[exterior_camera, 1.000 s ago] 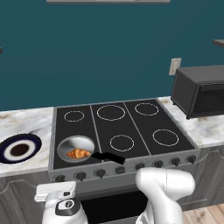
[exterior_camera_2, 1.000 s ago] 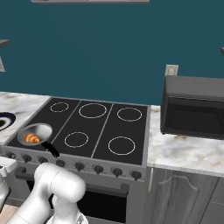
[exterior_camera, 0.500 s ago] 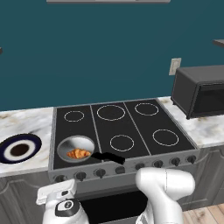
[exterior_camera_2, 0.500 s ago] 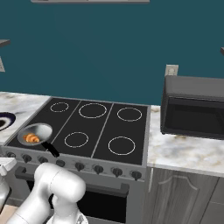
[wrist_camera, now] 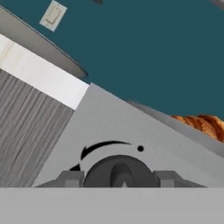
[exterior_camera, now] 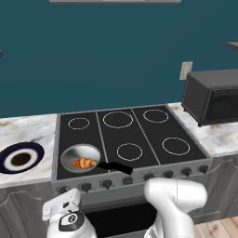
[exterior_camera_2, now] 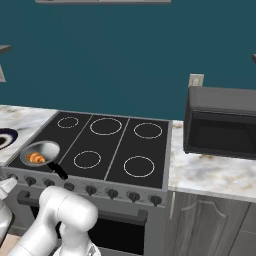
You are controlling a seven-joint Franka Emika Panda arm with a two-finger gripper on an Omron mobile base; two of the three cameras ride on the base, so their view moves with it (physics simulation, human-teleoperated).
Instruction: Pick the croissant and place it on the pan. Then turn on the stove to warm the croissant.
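The croissant (exterior_camera: 83,163) lies in the pan (exterior_camera: 80,153), which sits on the front left burner of the stove (exterior_camera: 139,135), its black handle (exterior_camera: 114,166) pointing toward the front panel; from the right base view the croissant (exterior_camera_2: 35,158) shows in the pan (exterior_camera_2: 42,149) at the stove's (exterior_camera_2: 115,145) near left corner. The arm reaches low in front of the stove, its hand down at the left end of the knob row. In the hand view the gripper (wrist_camera: 119,178) is closed on a knob (wrist_camera: 119,171) of the grey front panel (wrist_camera: 131,131): the dark round knob fills the space between the two finger tips (wrist_camera: 70,178), one pressed against each side of it. A curved black arrow (wrist_camera: 103,146) and a small dot are printed on the panel just beyond the knob. Past the panel's edge, the croissant (wrist_camera: 201,124) peeks up at the far right of that view, against the teal wall (wrist_camera: 144,48). To the left of the stove a dark blue plate (exterior_camera: 21,157) rests on the marble counter (exterior_camera: 28,135); to the right a dark microwave (exterior_camera: 214,95) stands on the counter, well apart from the pan
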